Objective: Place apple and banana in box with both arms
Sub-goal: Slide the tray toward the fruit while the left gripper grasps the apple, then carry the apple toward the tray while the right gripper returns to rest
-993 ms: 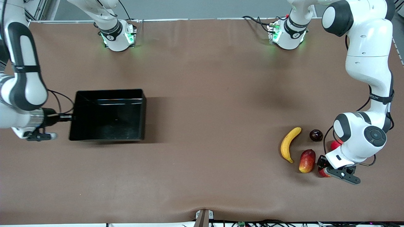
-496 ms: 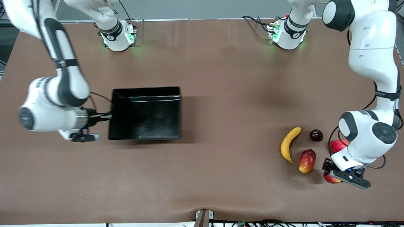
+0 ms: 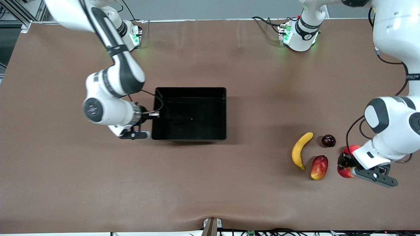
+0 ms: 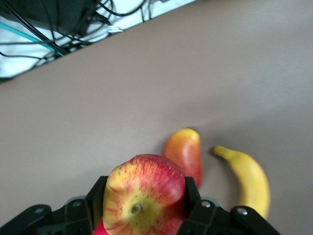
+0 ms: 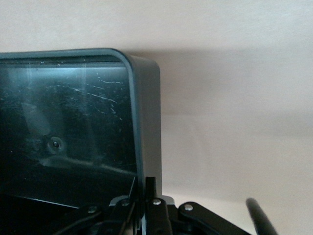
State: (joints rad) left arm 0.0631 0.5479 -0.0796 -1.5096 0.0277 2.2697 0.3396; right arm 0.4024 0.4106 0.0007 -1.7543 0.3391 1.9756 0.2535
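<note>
The apple (image 4: 144, 196), red with yellow speckles and its stem end facing the camera, sits between the fingers of my left gripper (image 4: 144, 200). In the front view that gripper (image 3: 343, 166) holds the apple (image 3: 343, 172) over the table beside the oblong mango-like fruit (image 3: 319, 167). The yellow banana (image 3: 301, 149) lies on the table beside that fruit, toward the right arm's end. My right gripper (image 3: 154, 114) is shut on the side wall of the black box (image 3: 192, 90) near the table's middle; the wrist view shows its fingers (image 5: 152, 188) pinching the rim (image 5: 145, 122).
A dark plum-like fruit (image 3: 328, 140) lies farther from the front camera than the mango-like fruit. A plain pinkish-red fruit (image 3: 351, 149) is half hidden under the left arm's wrist. The left arm's white links (image 3: 392, 124) stand over that end of the table.
The right arm has moved the box from its end of the table toward the middle. The left gripper, shut on the apple, has shifted toward the left arm's end, away from the mango-like fruit.
</note>
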